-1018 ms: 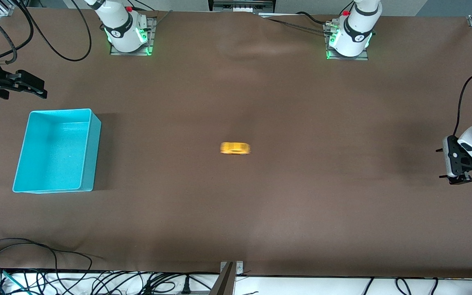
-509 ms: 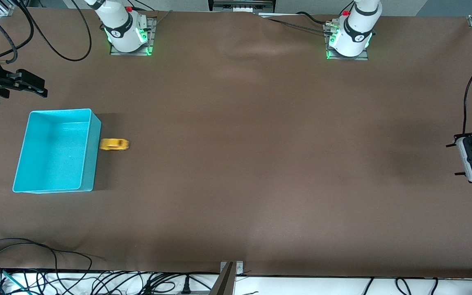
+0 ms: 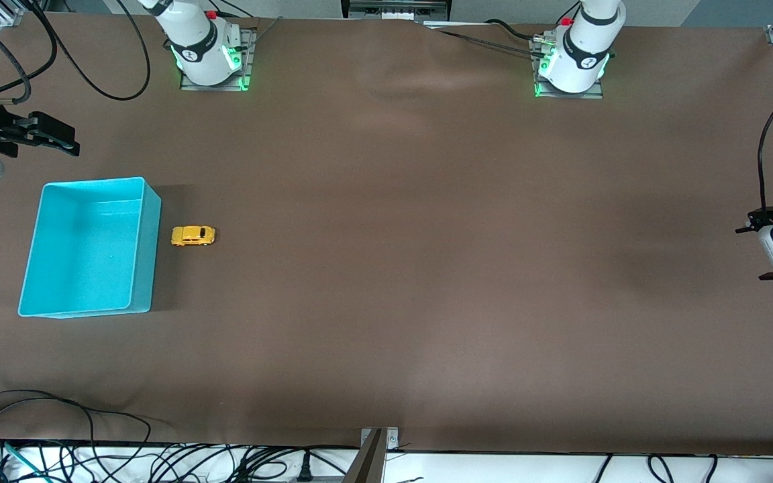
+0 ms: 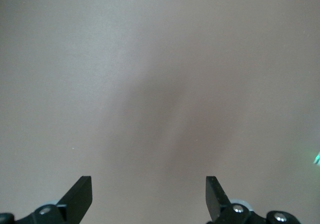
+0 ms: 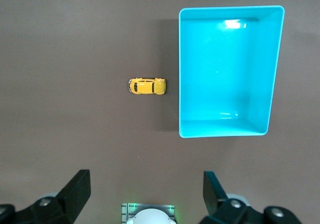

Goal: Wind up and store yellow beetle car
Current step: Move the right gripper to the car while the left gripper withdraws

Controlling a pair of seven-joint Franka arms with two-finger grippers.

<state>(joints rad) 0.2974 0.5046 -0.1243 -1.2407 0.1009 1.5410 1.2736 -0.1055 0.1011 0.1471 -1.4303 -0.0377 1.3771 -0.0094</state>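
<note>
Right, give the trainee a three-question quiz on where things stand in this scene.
1. True or false: the yellow beetle car is inside the turquoise bin.
2. Which end effector is open? A) only the left end effector B) only the right end effector C) both
3. Fill in: the car stands on the table beside the bin, toward the ____ arm's end.

Key: 1 false, it stands on the table just outside the bin's wall; 2 C; 3 right.

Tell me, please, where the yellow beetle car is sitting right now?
The yellow beetle car sits on the table beside the turquoise bin, apart from its wall, toward the right arm's end.
</note>
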